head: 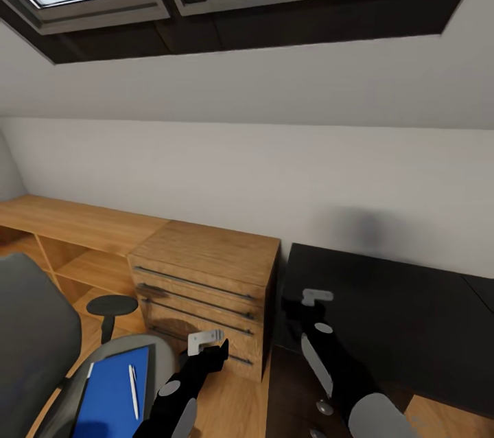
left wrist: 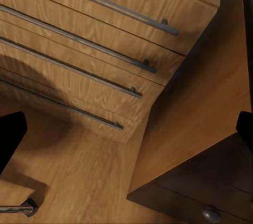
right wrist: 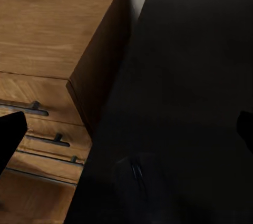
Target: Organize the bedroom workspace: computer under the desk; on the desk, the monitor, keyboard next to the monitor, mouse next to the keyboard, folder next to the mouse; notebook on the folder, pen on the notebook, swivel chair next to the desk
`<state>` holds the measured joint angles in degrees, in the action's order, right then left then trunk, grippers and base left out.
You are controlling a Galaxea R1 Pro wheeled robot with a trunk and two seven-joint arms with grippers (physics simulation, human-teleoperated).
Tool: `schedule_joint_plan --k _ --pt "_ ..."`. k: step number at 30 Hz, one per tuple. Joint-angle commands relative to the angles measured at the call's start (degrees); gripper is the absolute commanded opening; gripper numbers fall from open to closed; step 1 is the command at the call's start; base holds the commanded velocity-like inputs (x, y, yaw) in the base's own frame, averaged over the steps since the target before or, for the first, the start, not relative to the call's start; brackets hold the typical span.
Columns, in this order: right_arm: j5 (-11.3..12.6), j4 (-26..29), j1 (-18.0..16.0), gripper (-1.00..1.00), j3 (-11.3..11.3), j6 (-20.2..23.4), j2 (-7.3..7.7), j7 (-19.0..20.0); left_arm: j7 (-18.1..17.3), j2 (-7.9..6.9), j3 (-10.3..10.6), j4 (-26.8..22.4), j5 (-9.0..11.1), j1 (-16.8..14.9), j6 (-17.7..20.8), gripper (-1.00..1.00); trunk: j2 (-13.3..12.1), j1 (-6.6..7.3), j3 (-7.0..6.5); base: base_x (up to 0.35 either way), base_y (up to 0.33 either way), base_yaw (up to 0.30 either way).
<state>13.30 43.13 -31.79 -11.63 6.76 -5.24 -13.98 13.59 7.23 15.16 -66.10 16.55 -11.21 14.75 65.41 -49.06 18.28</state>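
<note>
Both end effectors spread, empty: left [head: 218, 349] near blue folder [head: 110, 393] with pen [head: 133, 390] on swivel chair [head: 34, 349]; right [head: 302, 307] over black desk [head: 398, 314].

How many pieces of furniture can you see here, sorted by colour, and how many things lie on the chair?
Wooden furniture: 2, the drawer chest and the shelf bench
Black furniture: 1, the desk
Grey furniture: 1, the swivel chair
Things on the chair: 2, the blue folder and the pen
Total: 6

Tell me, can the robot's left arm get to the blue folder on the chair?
Probably yes. The folder lies uncovered on the swivel chair seat with the pen on it, and the left gripper hangs open close beside it.
</note>
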Motion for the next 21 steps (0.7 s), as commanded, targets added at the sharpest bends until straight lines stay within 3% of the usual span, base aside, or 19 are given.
schedule_joint_plan --k 1,4,5,16,21 --pt "0.6 7.0 2.9 1.00 -0.2 3.9 0.15 -0.6 0.5 -0.03 0.1 -0.1 0.6 0.0 0.2 1.00 -0.4 0.22 -0.12 0.000 0.000 0.000" --pt "0.7 12.2 5.3 1.00 -0.1 6.6 0.23 -0.7 0.5 -0.03 0.1 -0.1 0.6 0.0 0.2 1.00 -1.6 0.88 -0.65 0.000 0.000 0.000" --pt "0.9 18.4 8.2 1.00 -0.1 9.2 0.26 -1.6 0.5 -0.03 0.1 -0.1 0.6 0.0 0.2 1.00 -1.6 0.88 -0.65 0.000 0.000 0.000" --pt "1.6 21.2 9.3 1.00 -0.1 10.0 0.12 -2.6 0.5 -0.11 1.0 -0.1 0.6 0.0 0.1 1.00 -1.6 0.88 -0.65 0.000 -0.006 0.000" --pt "2.3 21.1 9.4 1.00 1.0 9.8 0.39 -2.5 0.5 -0.10 2.0 0.1 0.6 0.0 0.1 1.00 -1.6 0.88 -0.87 0.000 -0.272 -0.153"
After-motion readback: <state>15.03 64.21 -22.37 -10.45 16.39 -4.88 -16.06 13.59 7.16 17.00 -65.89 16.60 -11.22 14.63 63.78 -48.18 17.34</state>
